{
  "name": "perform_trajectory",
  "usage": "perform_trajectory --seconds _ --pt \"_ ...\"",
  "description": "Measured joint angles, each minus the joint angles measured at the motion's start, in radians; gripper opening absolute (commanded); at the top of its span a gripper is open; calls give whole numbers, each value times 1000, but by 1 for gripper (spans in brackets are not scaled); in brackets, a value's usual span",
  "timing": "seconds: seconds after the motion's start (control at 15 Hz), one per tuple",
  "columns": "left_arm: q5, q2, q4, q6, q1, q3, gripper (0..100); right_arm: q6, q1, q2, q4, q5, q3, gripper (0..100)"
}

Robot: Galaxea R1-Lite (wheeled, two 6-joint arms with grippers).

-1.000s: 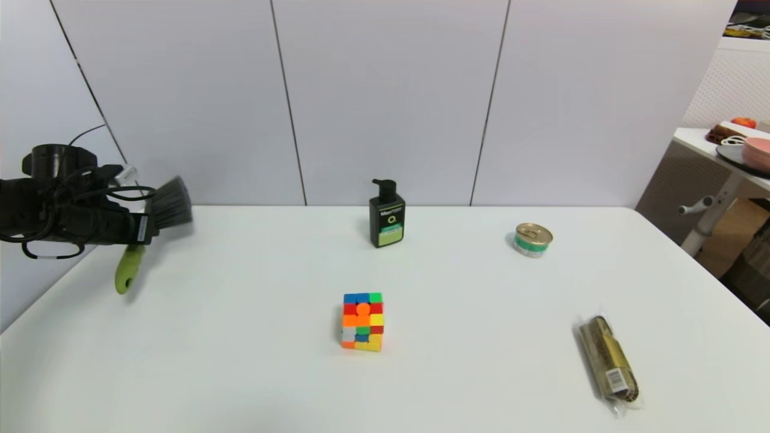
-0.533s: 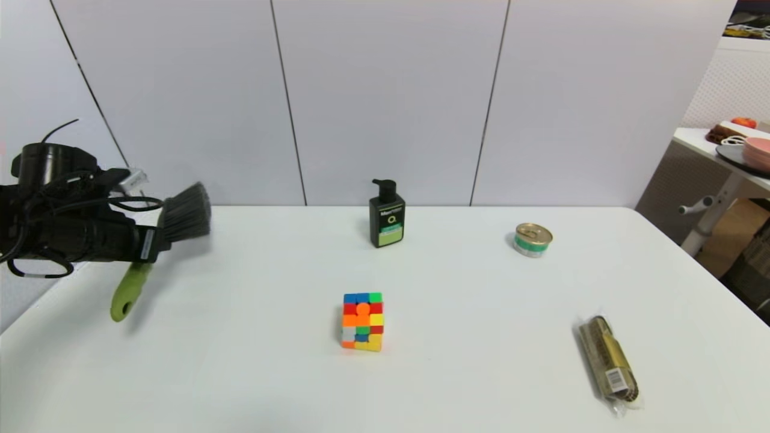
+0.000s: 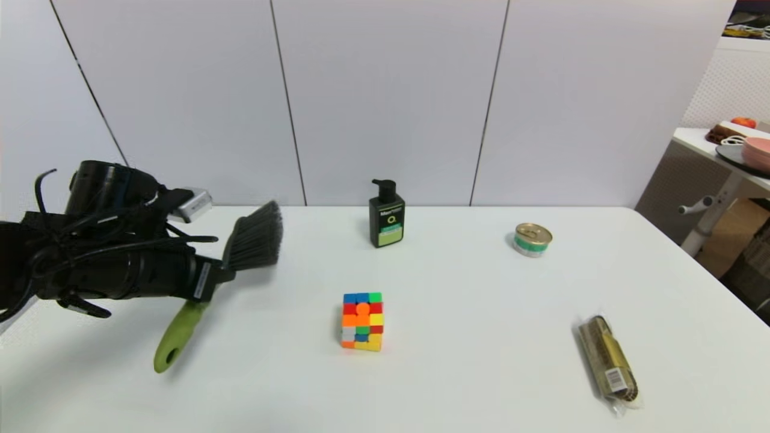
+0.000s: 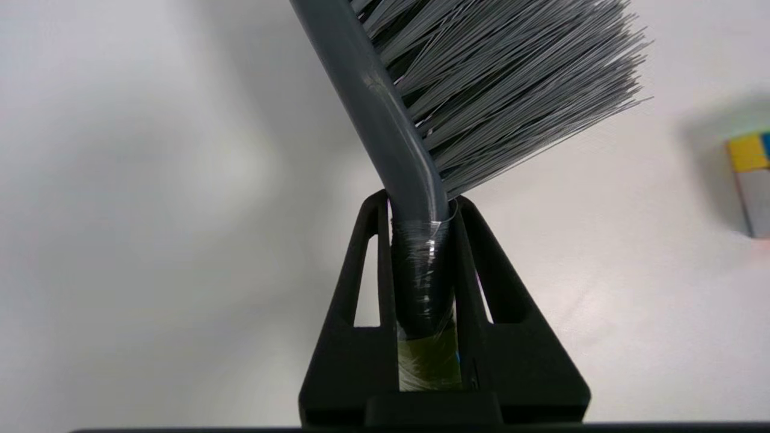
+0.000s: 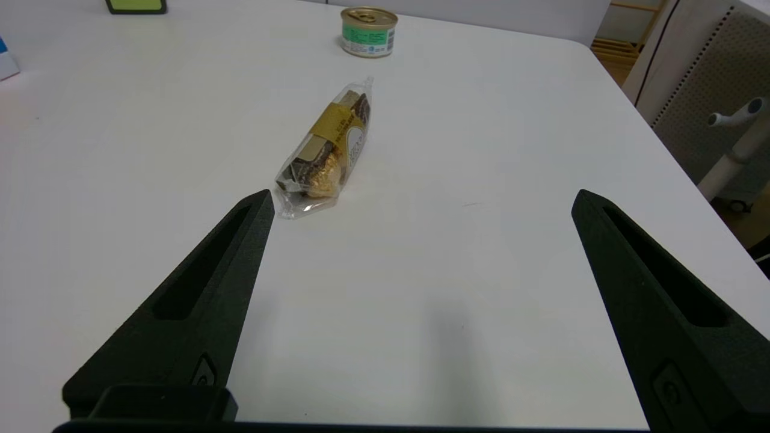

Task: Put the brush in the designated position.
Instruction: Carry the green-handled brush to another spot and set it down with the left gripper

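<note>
Your left end effector (image 3: 207, 282) has its fingers clamped tight on the brush (image 3: 231, 264) at the dark grey neck, where clear film is wrapped around it, and carries it above the bench (image 3: 469, 373). The bristles fan out ahead of the end effector and upward; the olive-green handle hangs down behind and below it, its tip close over the white surface. The main risk is that low handle tip: if you descend without levelling, it would probably touch first and lever the brush round in the grip. The film may also be slick, so a quick swing could let the neck twist. The cube (image 3: 363, 321) stands ahead of the end effector and to its right; keep the bristles apart from it when you set down on bare bench. Your right end effector (image 5: 421, 204) hangs spread wide and empty, near the wrapped sweets (image 5: 328, 150).
</note>
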Motion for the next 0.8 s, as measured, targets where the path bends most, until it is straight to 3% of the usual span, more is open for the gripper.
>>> perform_trajectory --seconds 0.33,0.8 --pt "9 14 -106 -86 -139 85 0 0 0 0 0 0 0 100" --pt "28 95 -205 -90 -188 115 0 0 0 0 0 0 0 100"
